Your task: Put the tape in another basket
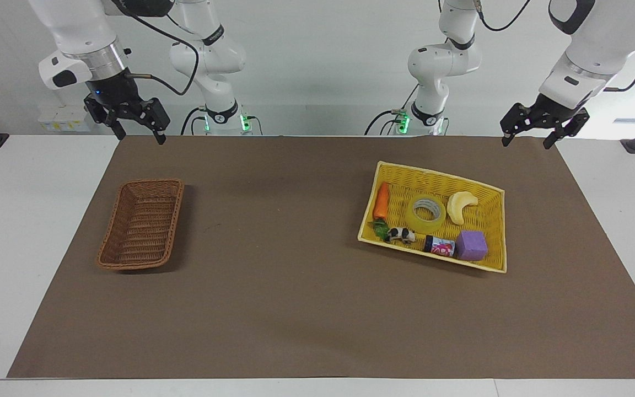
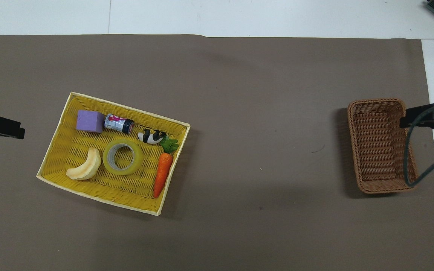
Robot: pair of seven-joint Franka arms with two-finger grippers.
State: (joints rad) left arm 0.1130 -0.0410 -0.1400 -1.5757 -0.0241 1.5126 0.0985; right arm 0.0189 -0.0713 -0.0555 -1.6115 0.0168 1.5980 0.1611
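The tape is a translucent yellowish roll lying flat in the middle of the yellow basket, toward the left arm's end of the table. It also shows in the overhead view. The small brown wicker basket stands empty toward the right arm's end; in the overhead view it is. My left gripper hangs open and empty in the air over the mat's left end, apart from the yellow basket. My right gripper hangs open and empty over the mat's right end, above the wicker basket's end.
In the yellow basket around the tape lie a banana, a carrot, a purple cube, a small can and a toy cow. A brown mat covers the table.
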